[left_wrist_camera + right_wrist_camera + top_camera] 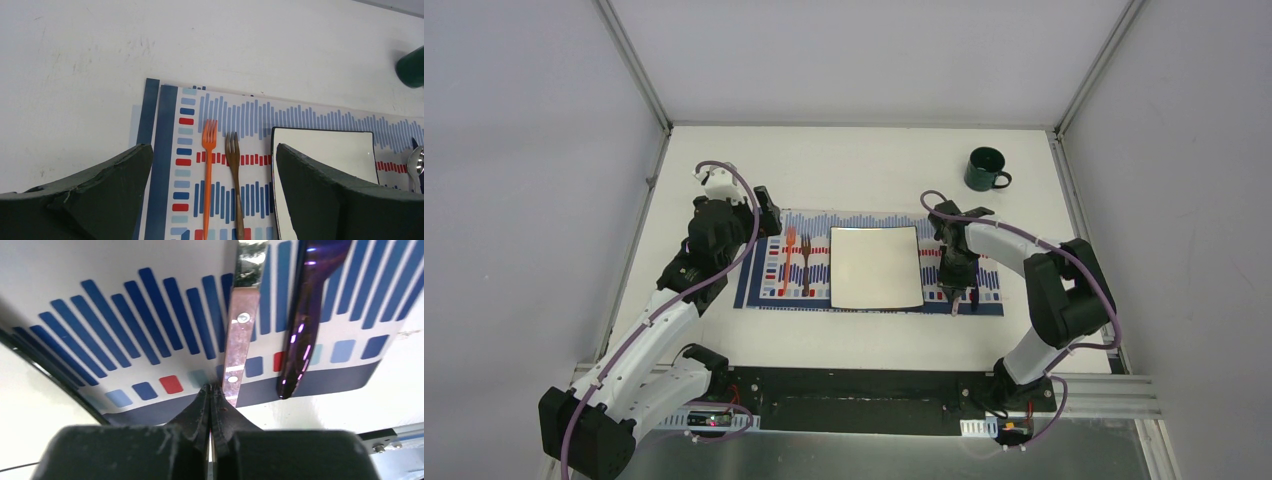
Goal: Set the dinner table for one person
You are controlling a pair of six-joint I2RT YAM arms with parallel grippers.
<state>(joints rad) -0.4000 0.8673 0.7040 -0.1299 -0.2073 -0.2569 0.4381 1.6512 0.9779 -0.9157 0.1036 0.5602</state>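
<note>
The dinner table [864, 170] lay white and wide beneath both arms. At its middle, the striped placemat [864, 222] carried a square plate [876, 266], with an orange fork [207, 170] and a brown fork [234, 175] to the left and a spoon [239, 345] and a purple knife [305, 325] to the right. The right gripper [210, 395] stood with fingers pressed together on nothing, tips at the mat's near border just beside the spoon's handle; whether they touched the mat could not be told. A sideways move there risked knocking the spoon into the purple knife or dragging the mat. The left gripper [212, 150] hung high, behind and to the left of the forks, fingers spread wide; a careless move could scatter them. The green mug [986, 169] sat well apart at the far right, off the mat.
</note>
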